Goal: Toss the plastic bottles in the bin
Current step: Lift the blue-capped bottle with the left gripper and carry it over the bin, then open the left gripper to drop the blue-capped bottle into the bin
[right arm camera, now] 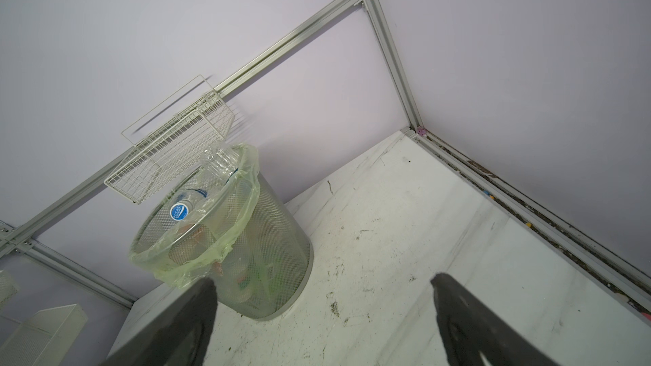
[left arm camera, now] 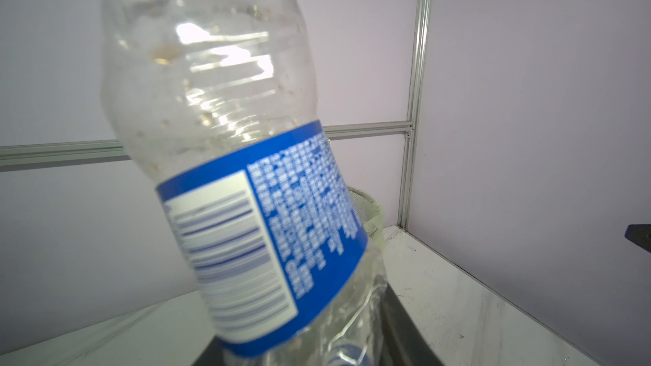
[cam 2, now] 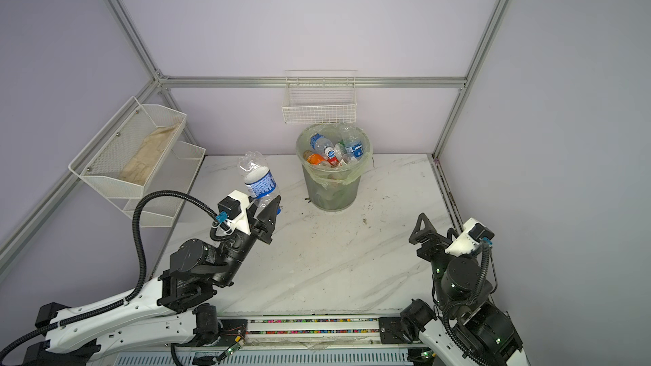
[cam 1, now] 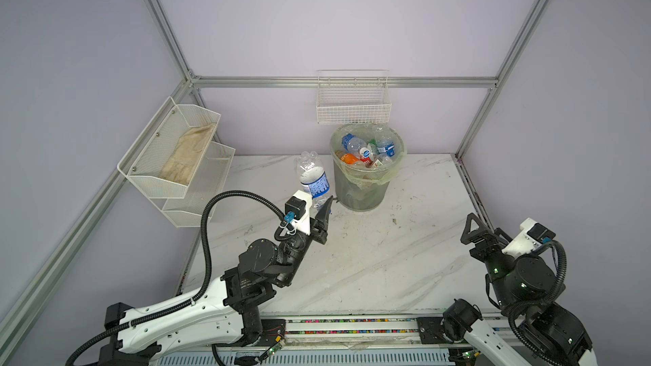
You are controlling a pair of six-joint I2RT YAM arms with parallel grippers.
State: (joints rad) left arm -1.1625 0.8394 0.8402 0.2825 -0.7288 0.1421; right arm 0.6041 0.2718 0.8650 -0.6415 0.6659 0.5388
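Okay, my left gripper (cam 1: pixel 318 204) clamps the blue-label bottle (cam 1: pixel 313 177) by its neck, base up, just beside the bin (cam 1: pixel 359 191); right gripper (cam 1: pixel 483 228) gapes empty, farther off.

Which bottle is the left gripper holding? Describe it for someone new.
Find the grey mesh bin with the green liner at the back of the marble table. Just left of it in a top view, the left gripper holds a clear, crumpled bottle with a blue label, base up. It is the only bottle outside the bin.
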